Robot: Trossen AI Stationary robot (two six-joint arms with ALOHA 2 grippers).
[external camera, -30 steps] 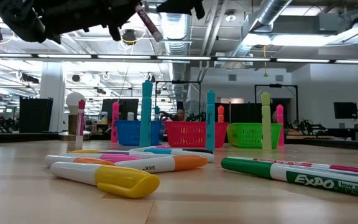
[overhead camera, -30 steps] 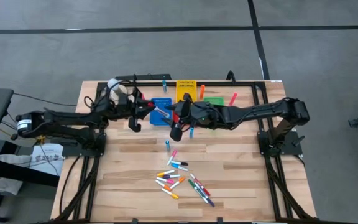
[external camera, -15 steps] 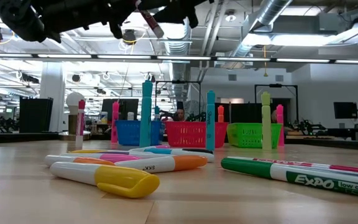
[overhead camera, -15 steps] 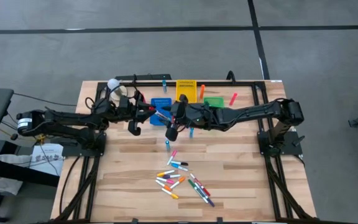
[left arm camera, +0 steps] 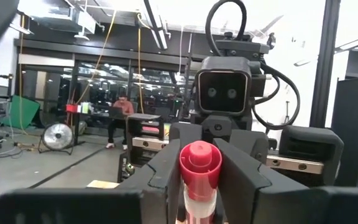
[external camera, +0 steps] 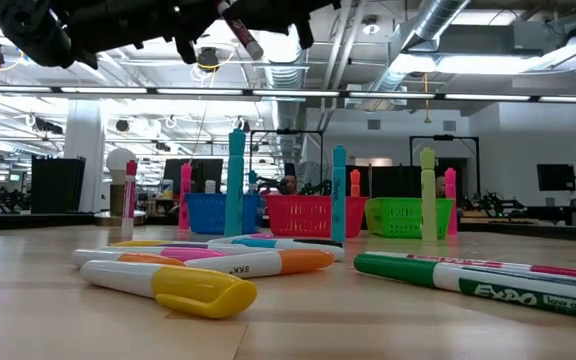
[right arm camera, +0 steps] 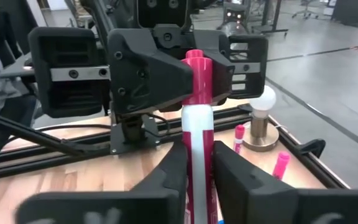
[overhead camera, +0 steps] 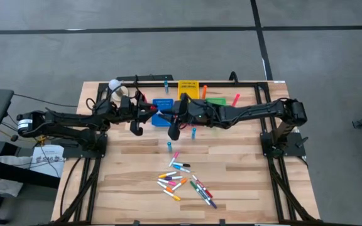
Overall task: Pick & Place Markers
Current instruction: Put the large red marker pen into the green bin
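High view: our left pincer and right pincer meet over the blue bin, twelve o'clock of the loose markers.

Wrist views: both clamp one red-capped marker, long axis between them.

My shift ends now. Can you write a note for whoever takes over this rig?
Left tool: shut on the pink-capped marker, in the air over the blue bin.
Right tool: shut on the same marker's other end, probably a hand-over.
Done: some upright markers stand near the bins.
Left: finish this transfer, then the loose markers piled nearer the table's front.
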